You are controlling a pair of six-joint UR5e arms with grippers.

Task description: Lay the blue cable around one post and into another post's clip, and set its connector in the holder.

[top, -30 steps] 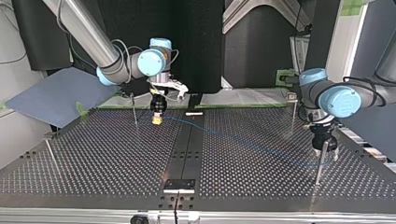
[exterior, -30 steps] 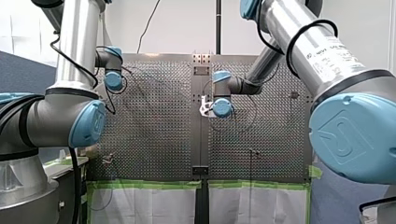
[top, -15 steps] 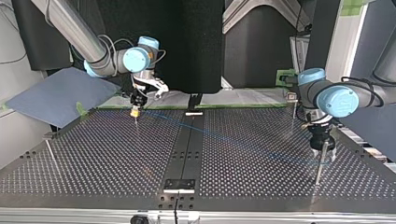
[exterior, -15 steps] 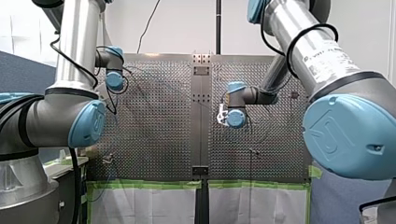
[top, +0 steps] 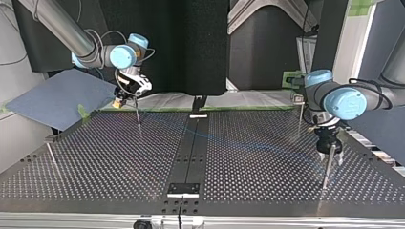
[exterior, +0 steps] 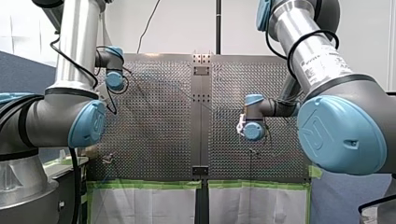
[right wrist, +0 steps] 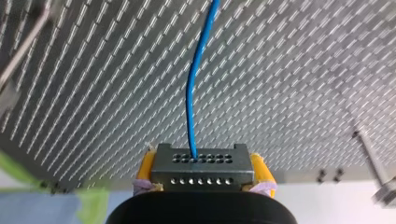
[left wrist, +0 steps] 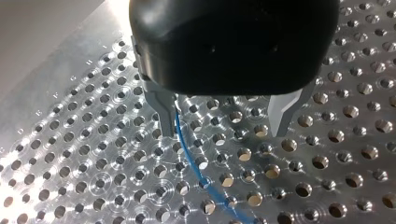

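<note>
The perforated table point(top: 262, 157) separates my arms well. My right gripper point(top: 119, 101) hangs by its far edge at the top view's left, yellow pads point(right wrist: 145, 167) clamping the connector point(right wrist: 201, 167). My left gripper point(left wrist: 224, 131) stands wide, with the blue cable point(left wrist: 187, 154) just beside one finger point(left wrist: 164, 109).

A white wall point(exterior: 177, 28) stands beyond the perforated desk point(exterior: 154, 140) in the front view. A black pole point(exterior: 218, 25) rises upright before it and a thin dark cord point(exterior: 148, 23) hangs down. Green tape point(exterior: 144, 184) edges the desk's near side above white sheeting point(exterior: 140, 205). In the top view a black panel point(top: 205, 47) backs the desk, and a blue-grey board point(top: 57, 98) lies tilted at its left.
</note>
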